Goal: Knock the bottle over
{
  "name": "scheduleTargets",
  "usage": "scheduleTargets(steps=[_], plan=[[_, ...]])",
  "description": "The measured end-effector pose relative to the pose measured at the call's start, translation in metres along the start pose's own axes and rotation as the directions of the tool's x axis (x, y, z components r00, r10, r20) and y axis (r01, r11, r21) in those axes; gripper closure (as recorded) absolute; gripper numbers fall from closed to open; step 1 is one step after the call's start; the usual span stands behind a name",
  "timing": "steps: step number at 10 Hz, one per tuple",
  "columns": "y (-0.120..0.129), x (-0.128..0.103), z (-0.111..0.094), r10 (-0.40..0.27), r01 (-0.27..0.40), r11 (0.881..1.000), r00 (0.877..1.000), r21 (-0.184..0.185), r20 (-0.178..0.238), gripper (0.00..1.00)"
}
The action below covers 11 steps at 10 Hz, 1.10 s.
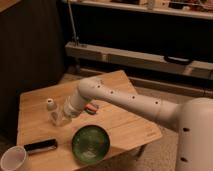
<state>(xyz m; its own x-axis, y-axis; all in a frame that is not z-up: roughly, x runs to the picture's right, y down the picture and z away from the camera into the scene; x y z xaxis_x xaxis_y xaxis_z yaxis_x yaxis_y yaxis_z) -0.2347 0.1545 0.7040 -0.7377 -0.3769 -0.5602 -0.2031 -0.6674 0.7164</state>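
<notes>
The bottle (51, 109) is small and clear with a whitish cap. It stands upright on the left part of the wooden table (125, 125). My gripper (60, 119) is at the end of the white arm (125, 100), well above the table. It is right beside the bottle on its right.
A green bowl (90, 144) sits near the table's front edge. A white cup (13, 160) stands at the front left corner, with a dark flat item (40, 146) next to it. An orange marker-like item (91, 107) lies under the arm. Shelves stand behind.
</notes>
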Motion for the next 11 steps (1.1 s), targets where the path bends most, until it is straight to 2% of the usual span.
scheduleTargets(steps=[3,5,8,10,11], plan=[[0.018,0.018,0.018,-0.025,0.025,0.999,1.000,0.021,-0.008,1.00],[0.029,0.030,0.021,-0.059,0.059,0.998,0.998,0.020,-0.006,1.00],[0.041,0.063,-0.001,-0.113,0.113,0.994,0.994,0.007,0.012,1.00],[0.042,0.086,-0.016,-0.144,0.144,0.989,0.989,0.016,0.030,1.00],[0.043,0.096,-0.016,-0.160,0.159,0.987,0.986,0.028,0.037,1.00]])
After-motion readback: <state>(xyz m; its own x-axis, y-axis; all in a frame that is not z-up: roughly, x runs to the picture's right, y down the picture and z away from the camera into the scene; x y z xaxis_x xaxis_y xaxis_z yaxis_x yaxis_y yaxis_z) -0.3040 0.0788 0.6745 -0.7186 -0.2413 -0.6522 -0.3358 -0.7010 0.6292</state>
